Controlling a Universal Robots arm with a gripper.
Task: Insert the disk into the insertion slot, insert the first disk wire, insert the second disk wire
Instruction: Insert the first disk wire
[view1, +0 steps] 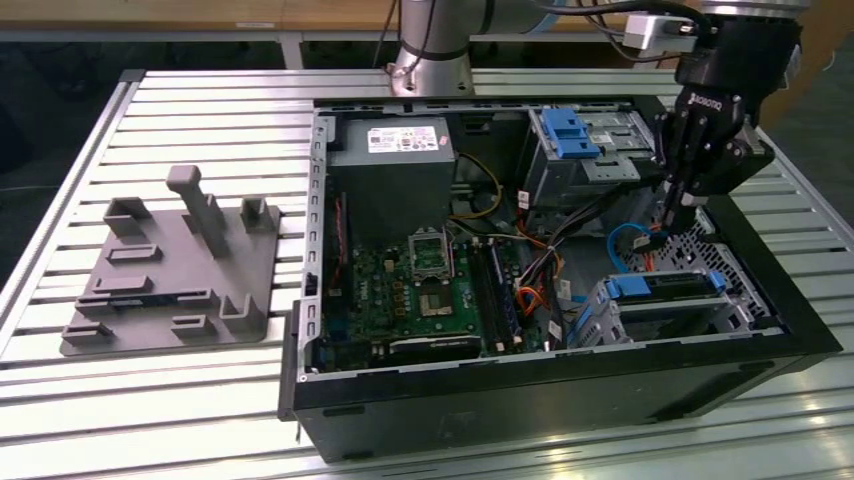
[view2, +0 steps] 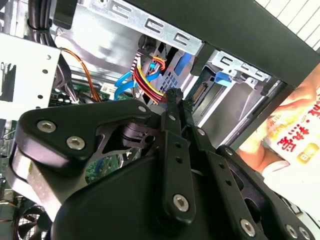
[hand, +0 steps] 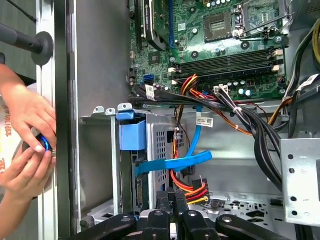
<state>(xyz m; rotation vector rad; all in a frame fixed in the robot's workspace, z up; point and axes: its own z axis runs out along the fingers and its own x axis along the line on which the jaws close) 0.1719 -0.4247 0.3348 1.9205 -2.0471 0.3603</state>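
Lying open on the slatted worktop (view1: 200, 100), the black computer case (view1: 534, 390) presents its whole interior upward, which is why the arm (view1: 434, 40) can come straight down into it from above. A grey moulded fixture (view1: 160, 290) sits on the worktop well apart from the case, toward the exterior view's left, with nothing standing in it. Inside the case, the insertion slot (view1: 607, 318) sits in the corner nearest the exterior view's right. The disk (view1: 663, 285) is already seated in the slot, its blue carrier showing along the open edge, so the first step looks complete. The gripper (view1: 671, 218) hangs just beside that cage, on the side where the cables gather and the drive's sockets face. In both wrist views its jaws are drawn narrow, almost touching. They seem to pinch the black connector (view2: 175, 94) at the end of the red, yellow and black wire bundle (hand: 192, 186), though the fingers hide most of it. A flat blue data cable (hand: 175, 164) crosses the cage mouth close by. In the first wrist view, a person's hands (hand: 30, 120) rest outside the case wall, clear of the work.
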